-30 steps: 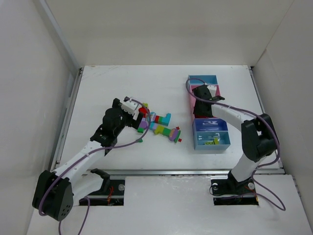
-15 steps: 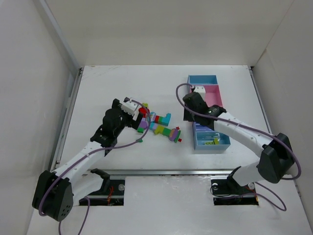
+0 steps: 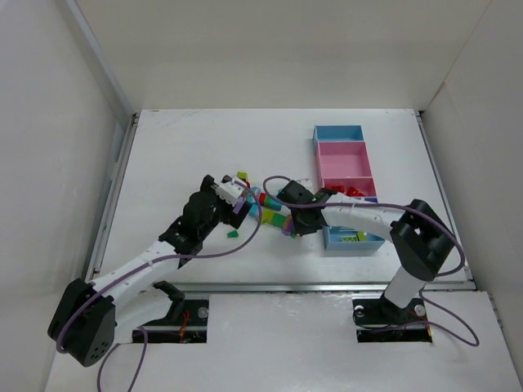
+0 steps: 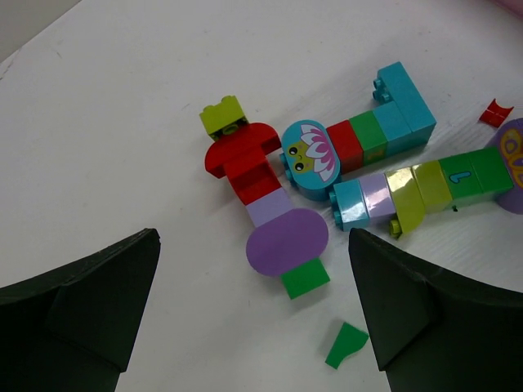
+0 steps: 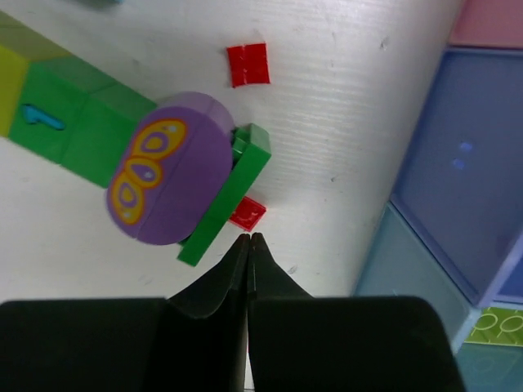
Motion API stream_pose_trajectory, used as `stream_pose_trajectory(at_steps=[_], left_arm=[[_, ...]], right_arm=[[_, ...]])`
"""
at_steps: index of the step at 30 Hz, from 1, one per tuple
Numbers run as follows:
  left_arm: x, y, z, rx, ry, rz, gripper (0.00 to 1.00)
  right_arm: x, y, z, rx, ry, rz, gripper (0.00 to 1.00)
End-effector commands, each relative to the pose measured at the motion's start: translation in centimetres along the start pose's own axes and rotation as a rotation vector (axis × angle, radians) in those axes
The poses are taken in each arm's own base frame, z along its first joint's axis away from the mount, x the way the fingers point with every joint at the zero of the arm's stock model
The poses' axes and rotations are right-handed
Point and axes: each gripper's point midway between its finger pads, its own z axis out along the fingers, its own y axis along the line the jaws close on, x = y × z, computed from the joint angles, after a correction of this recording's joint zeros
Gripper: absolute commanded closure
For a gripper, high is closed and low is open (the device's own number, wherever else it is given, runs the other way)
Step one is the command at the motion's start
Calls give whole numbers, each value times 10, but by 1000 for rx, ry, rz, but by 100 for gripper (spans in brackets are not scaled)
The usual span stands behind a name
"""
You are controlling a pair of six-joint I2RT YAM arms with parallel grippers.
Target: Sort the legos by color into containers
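White tabletop (image 3: 180, 147), joined legos (image 4: 270, 208) mid-table, containers (image 3: 346, 161) beside; right end effector (image 5: 248, 238) closed

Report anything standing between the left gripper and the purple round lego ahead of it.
Nothing visible does. The open left gripper frames the purple round lego; a small green scrap lies off to the side.

Purple butterfly brick (image 4: 513, 175), half beyond left wrist view's right edge
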Motion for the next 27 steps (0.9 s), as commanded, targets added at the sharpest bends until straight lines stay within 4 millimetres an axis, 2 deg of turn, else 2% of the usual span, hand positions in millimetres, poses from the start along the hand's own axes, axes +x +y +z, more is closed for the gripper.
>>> stream_pose_trajectory(at_steps=[1, 4, 7, 12, 18, 21, 24, 26, 27], left_arm=[[-8, 0, -5, -32, -37, 8, 0], [-5, -6, -6, -19, -31, 15, 0], [-2, -10, -8, -11, -40, 17, 0], [-6, -4, -11, -37, -52, 23, 0], [-2, 0, -15, -61, -49, 31, 0], [-5, 1, -16, -63, -60, 29, 0], [-2, 2, -18, -72, -58, 29, 0], [-2, 2, -18, -72, -58, 29, 0], [-2, 2, -18, -72, -58, 29, 0]], right_arm=[[-3, -5, -5, 53, 21, 26, 99], [-6, -1, -4, 35, 13, 41, 99], [-23, 17, 2, -22, -30, 16, 99], [-40, 21, 7, 27, -29, -12, 100], [-47, 23, 10, 35, -39, -40, 100], [-59, 34, 12, 3, -66, -47, 100], [-64, 65, 21, -137, -75, -84, 95], [-69, 68, 22, -136, -73, -94, 94], [-65, 63, 25, -108, -62, -99, 94]])
